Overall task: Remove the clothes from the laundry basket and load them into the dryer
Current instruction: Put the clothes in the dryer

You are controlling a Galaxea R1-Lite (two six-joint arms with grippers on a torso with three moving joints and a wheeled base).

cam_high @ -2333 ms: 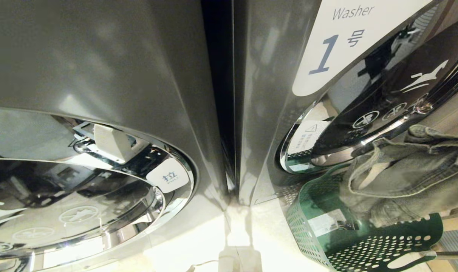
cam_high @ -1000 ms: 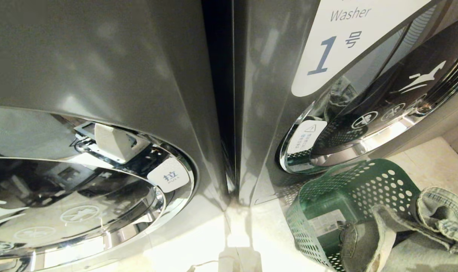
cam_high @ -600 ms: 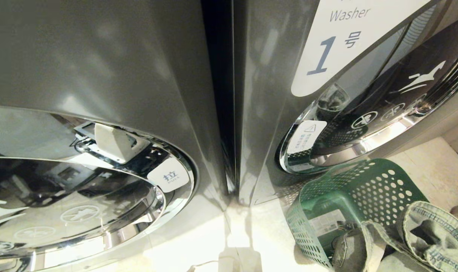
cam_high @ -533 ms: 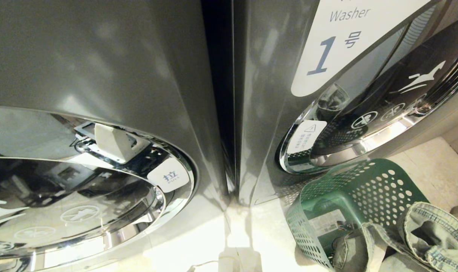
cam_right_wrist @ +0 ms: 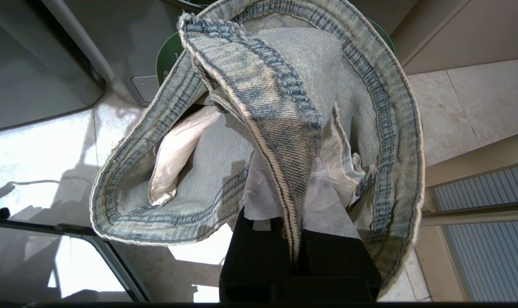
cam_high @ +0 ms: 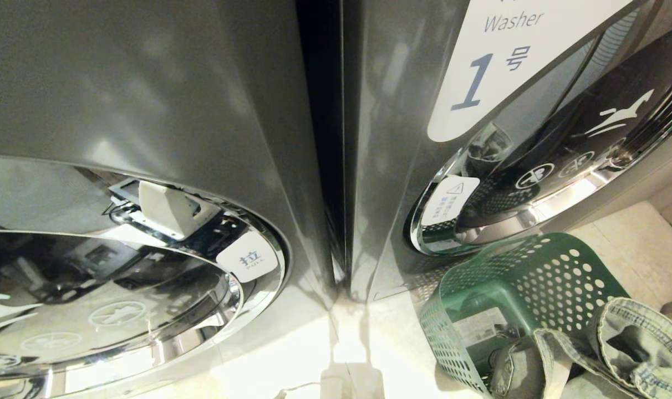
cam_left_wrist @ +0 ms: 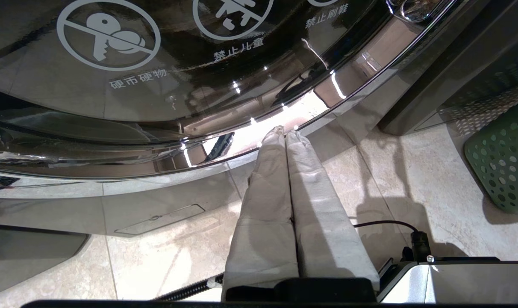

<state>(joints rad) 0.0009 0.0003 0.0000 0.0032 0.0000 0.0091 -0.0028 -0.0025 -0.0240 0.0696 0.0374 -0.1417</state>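
- Right gripper (cam_right_wrist: 299,239): its jaws are clamped together on a doubled fold of the denim garment (cam_right_wrist: 284,111); in the right wrist view the fold runs straight out from between the jaws and the rest of the cloth balloons around them.
- Denim garment, lie: the stitched waistband forms a wide open loop encircling the gripper, with a pale pocket lining (cam_right_wrist: 178,149) showing inside the loop. The pinched seam gives the long axis, in line with the gripper's reach; which end of the garment leads cannot be told.
- Denim garment, place: in the head view it (cam_high: 619,349) sits at the lower right corner, lifted to the rim of the green laundry basket (cam_high: 508,288) and partly overlapping it.
- Laundry basket: perforated, standing on the tiled floor (cam_high: 635,244) just before the right-hand machine.
- Right-hand machine: its round door (cam_high: 563,166) is shut under a sign reading "Washer 1" (cam_high: 508,50).
- Left gripper (cam_left_wrist: 284,132): its cloth-wrapped jaws are pressed together and hold nothing; it hangs low over the floor just before the glossy door of the left-hand machine (cam_left_wrist: 156,64).
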